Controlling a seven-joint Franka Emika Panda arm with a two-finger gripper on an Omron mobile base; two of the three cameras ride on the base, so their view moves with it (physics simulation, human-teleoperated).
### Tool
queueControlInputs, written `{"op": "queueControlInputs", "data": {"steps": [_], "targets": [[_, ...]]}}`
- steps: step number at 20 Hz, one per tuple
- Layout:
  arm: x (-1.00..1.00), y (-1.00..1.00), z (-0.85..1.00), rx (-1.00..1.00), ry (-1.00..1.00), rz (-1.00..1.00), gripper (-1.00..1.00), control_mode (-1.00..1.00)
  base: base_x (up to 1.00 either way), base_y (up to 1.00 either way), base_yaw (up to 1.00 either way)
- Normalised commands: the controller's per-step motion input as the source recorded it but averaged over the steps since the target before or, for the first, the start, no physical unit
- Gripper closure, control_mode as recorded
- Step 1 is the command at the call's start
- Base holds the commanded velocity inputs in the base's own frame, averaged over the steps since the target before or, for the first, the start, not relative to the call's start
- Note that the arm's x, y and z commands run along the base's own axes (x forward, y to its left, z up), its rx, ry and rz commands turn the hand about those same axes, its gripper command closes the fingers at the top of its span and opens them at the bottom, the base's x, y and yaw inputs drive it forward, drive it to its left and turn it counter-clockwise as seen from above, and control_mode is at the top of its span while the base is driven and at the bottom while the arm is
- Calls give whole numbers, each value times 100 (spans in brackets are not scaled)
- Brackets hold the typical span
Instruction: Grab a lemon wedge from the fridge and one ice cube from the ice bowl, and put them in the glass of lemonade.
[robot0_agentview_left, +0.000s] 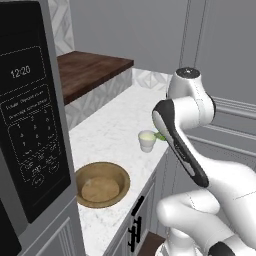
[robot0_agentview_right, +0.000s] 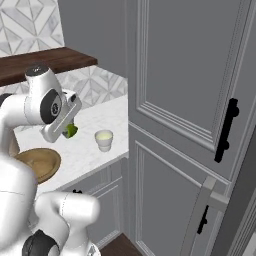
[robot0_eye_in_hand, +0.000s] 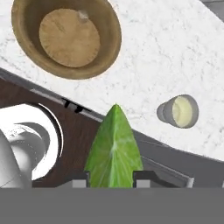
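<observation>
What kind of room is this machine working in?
A kitchen, rendered rather than real. A microwave with a keypad stands beside a white marble counter, grey panelled cabinets rise beside it, and a wooden bowl and a glass of lemonade sit on the counter. The claw holds a lemon wedge.

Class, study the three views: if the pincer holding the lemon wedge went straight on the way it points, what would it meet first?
The pincer, shut on the lemon wedge, points down beside the counter edge. It would probably meet the dark floor first, not the glass, though depth is unclear.
</observation>
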Motion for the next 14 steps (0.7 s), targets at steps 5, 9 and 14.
{"op": "queueControlInputs", "data": {"steps": [5,9,14], "targets": [[26,-6,-19,-39,1,56,100,-100,0,0,0],[7,-12,-13,-37,0,59,100,-100,0,0,0],[2,-6,-20,-38,0,59,100,-100,0,0,0]]}}
